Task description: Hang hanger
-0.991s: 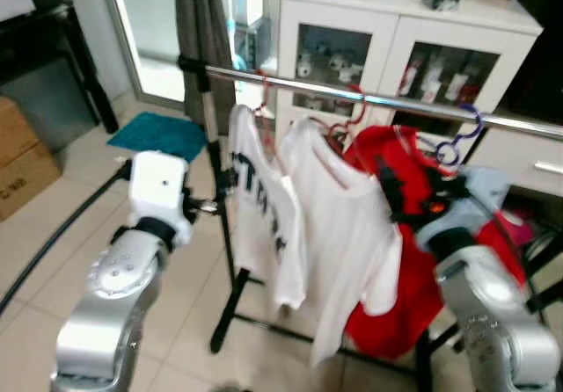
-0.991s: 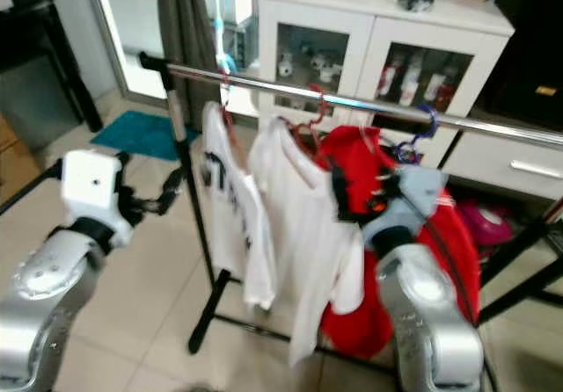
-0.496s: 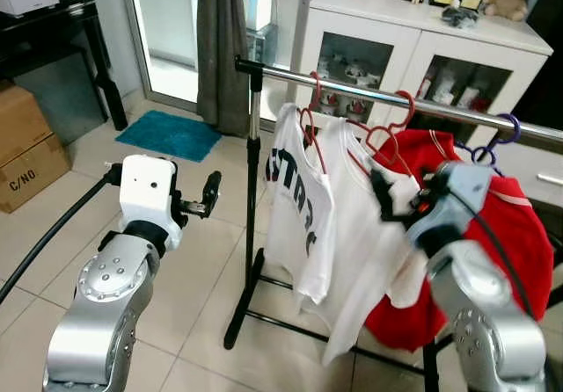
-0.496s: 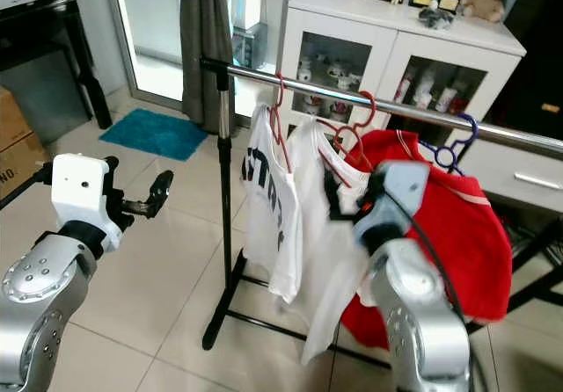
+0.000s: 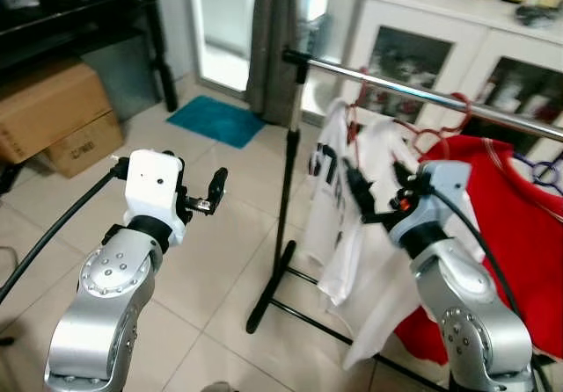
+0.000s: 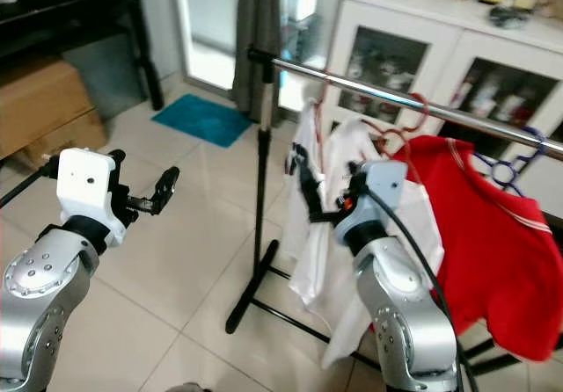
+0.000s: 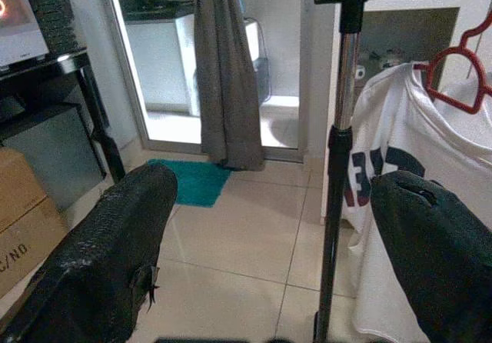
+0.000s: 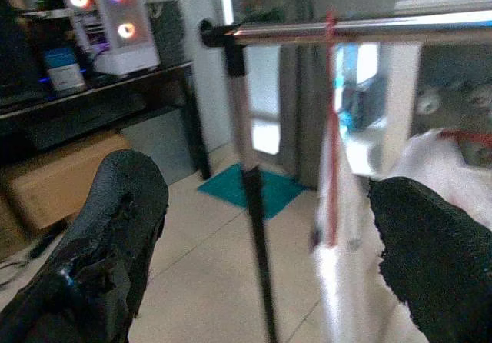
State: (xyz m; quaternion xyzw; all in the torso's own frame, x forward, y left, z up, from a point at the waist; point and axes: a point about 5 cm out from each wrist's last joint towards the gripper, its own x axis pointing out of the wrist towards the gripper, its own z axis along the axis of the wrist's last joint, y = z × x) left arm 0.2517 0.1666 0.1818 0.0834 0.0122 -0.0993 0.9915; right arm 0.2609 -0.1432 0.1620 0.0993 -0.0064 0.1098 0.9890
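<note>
The red hanger already sits hooked on the rail, its white shirt draping below. Both grippers are empty with fingers spread: the right gripper seems just short of the shirt, though blur hides contact, and the left gripper hovers well aside.

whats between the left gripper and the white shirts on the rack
Only bare floor tile and the rack's upright black pole. In the left eye view the left gripper hangs open short of it, the white shirts just beyond.

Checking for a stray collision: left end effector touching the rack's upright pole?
Apart. In the left eye view the left end effector hangs open over bare floor tiles, with a clear stretch of floor between it and the upright pole.
</note>
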